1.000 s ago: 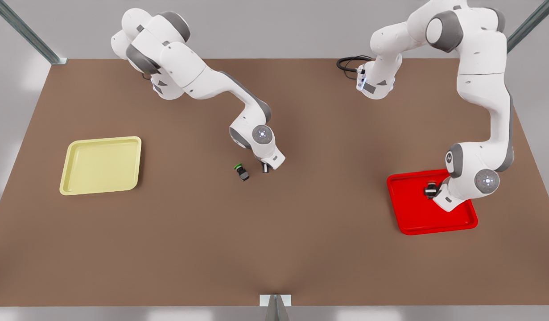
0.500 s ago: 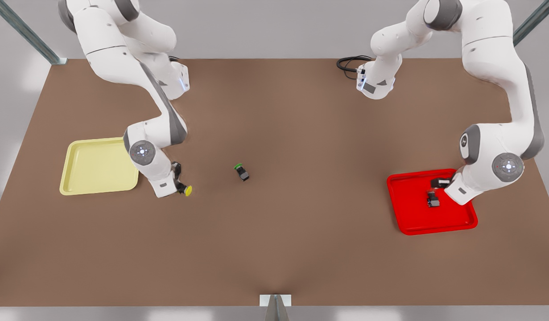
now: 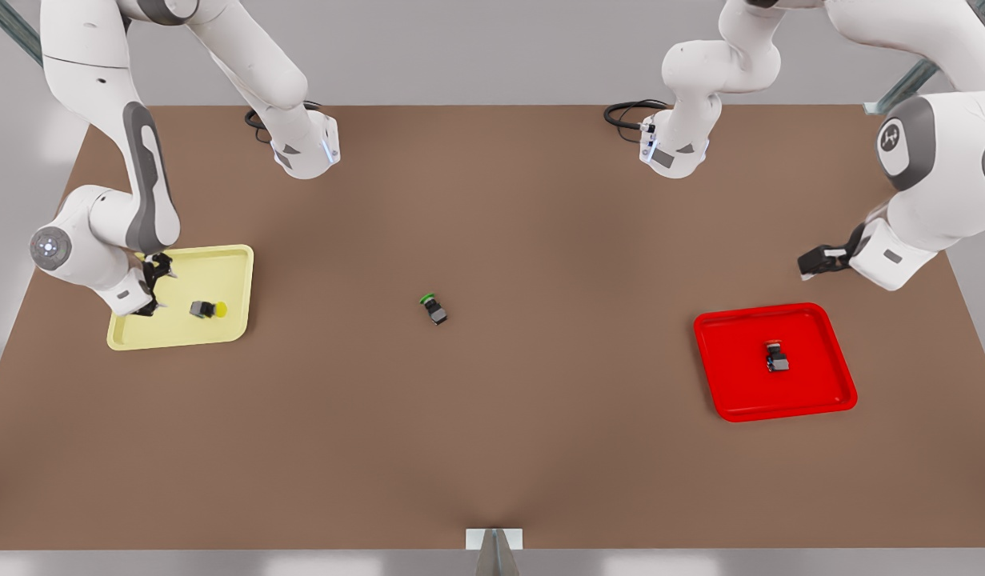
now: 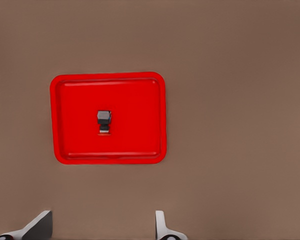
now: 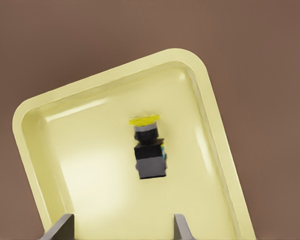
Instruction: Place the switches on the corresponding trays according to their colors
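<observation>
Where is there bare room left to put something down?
Wide bare table lies either side of the green-capped switch, between the yellow tray and red tray. Each tray holds only one small switch.

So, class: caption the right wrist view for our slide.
Yellow-capped switch lying in the pale yellow tray, right gripper open above it.

brown desk (image 3: 540, 432) carried three things directly. pale yellow tray (image 3: 228, 264) lay flat near front view's left edge. bright red tray (image 3: 724, 384) lay flat toward front view's right. green-capped switch (image 3: 434, 308) lay on bare desk between trays, well apart from both.
</observation>
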Robot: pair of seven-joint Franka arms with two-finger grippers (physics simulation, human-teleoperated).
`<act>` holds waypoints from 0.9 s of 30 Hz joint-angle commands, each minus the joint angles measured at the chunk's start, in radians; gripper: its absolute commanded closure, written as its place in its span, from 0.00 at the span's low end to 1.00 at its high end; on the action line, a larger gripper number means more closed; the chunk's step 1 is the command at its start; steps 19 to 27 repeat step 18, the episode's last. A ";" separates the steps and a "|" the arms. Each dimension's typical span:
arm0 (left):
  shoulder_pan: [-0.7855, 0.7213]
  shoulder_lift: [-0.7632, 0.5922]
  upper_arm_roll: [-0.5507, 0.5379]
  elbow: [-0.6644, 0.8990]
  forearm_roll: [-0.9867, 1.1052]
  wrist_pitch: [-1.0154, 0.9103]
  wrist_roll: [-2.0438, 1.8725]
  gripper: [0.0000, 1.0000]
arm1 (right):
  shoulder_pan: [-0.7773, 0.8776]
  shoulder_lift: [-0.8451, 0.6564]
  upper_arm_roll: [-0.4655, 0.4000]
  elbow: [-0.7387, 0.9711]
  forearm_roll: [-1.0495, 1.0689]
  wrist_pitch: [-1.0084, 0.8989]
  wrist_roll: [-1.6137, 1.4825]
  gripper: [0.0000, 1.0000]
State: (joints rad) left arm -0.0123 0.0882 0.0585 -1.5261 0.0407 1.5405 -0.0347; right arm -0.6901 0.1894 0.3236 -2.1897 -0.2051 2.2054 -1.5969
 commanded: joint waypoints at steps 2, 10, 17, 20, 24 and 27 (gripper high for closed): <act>-0.015 -0.001 0.000 -0.006 -0.013 -0.005 0.003 0.00 | 0.000 0.001 0.000 0.005 0.000 0.000 0.000 0.00; -0.026 0.038 0.000 0.009 -0.010 -0.019 -0.014 0.00 | 0.495 0.035 0.025 0.714 0.023 -0.515 1.346 0.00; -0.035 0.038 -0.002 0.012 -0.004 -0.017 -0.013 0.00 | 0.583 -0.139 -0.046 0.731 0.121 -0.671 1.704 0.00; -0.038 0.038 -0.002 0.014 -0.004 -0.019 -0.013 0.00 | 0.584 -0.139 -0.046 0.731 0.121 -0.671 1.704 0.00; -0.038 0.038 -0.002 0.014 -0.004 -0.019 -0.013 0.00 | 0.584 -0.139 -0.046 0.731 0.121 -0.671 1.704 0.00; -0.038 0.038 -0.002 0.014 -0.004 -0.019 -0.013 0.00 | 0.584 -0.139 -0.046 0.731 0.121 -0.671 1.704 0.00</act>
